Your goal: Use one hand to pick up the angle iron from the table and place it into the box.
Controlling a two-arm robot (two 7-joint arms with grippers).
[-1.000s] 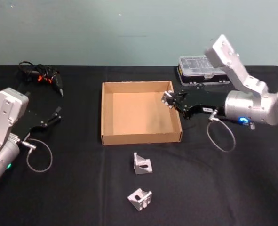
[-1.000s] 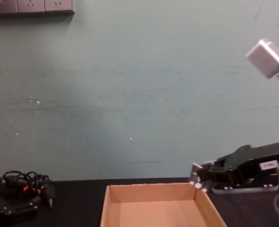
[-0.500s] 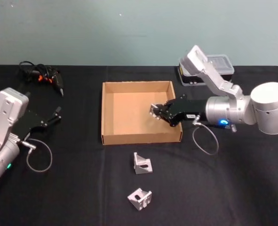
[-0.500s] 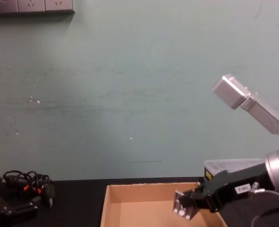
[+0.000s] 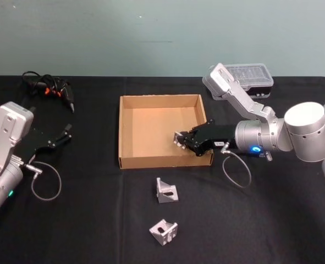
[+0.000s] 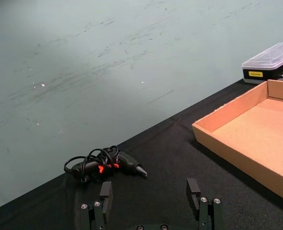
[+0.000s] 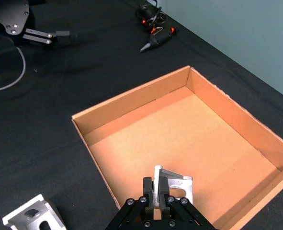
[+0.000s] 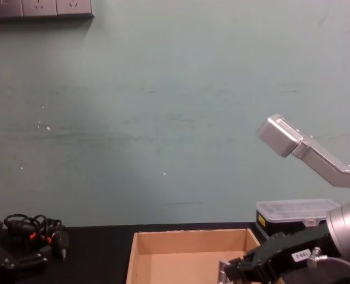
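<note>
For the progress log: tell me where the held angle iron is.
In the head view, the angle iron is clamped in the right gripper over the box, near its front-right corner.

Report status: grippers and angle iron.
Right gripper shut on angle iron, over box. Left gripper open, parked left. Two more angle irons on table. Nothing blocking.

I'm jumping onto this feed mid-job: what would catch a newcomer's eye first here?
The right hand, shut on an angle iron, hangs over the floor of the box near its front right corner. A second angle iron and a third angle iron lie on the table in front of the box. The left hand sits open at the far left.
</note>
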